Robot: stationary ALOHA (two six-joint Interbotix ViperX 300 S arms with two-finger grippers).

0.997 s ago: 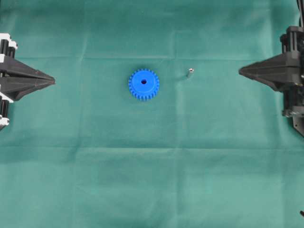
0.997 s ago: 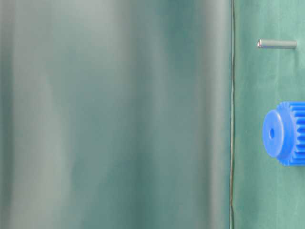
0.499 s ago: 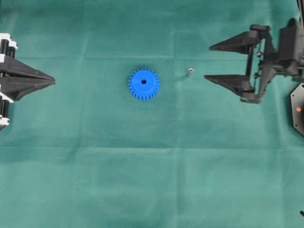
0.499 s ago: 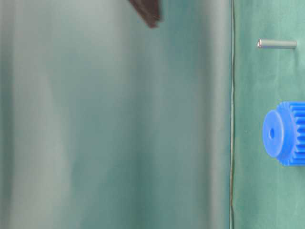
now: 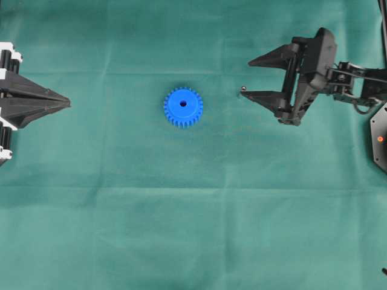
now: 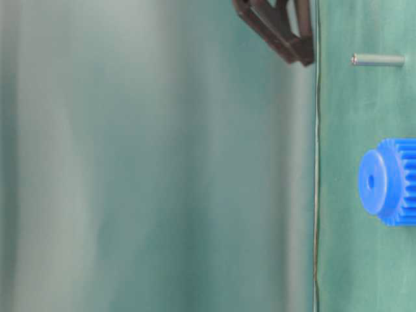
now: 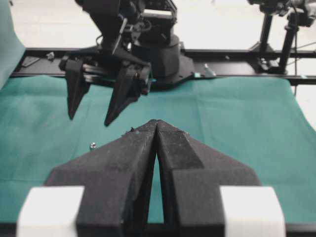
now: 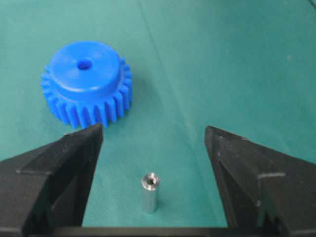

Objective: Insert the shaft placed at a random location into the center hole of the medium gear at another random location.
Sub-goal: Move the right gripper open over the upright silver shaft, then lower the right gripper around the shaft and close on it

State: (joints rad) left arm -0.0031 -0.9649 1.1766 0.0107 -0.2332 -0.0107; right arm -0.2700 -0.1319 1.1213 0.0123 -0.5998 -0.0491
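Shaft point(image 8: 149, 191) was seen upright on green cloth point(image 5: 193, 229), right of medium gear point(image 5: 183, 107), apart from it. Left hand point(image 5: 68, 104) was parked at left edge, fingers pressed together, nothing held. Center hole point(image 5: 183, 104) was unfilled. Right hand point(image 5: 245, 77) was spread wide, nothing gripped, shaft between its fingertips.

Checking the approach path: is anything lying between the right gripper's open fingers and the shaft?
Nothing. In the right wrist view the shaft stands upright on bare green cloth between the open right gripper fingers, touching neither; the medium gear sits beyond.
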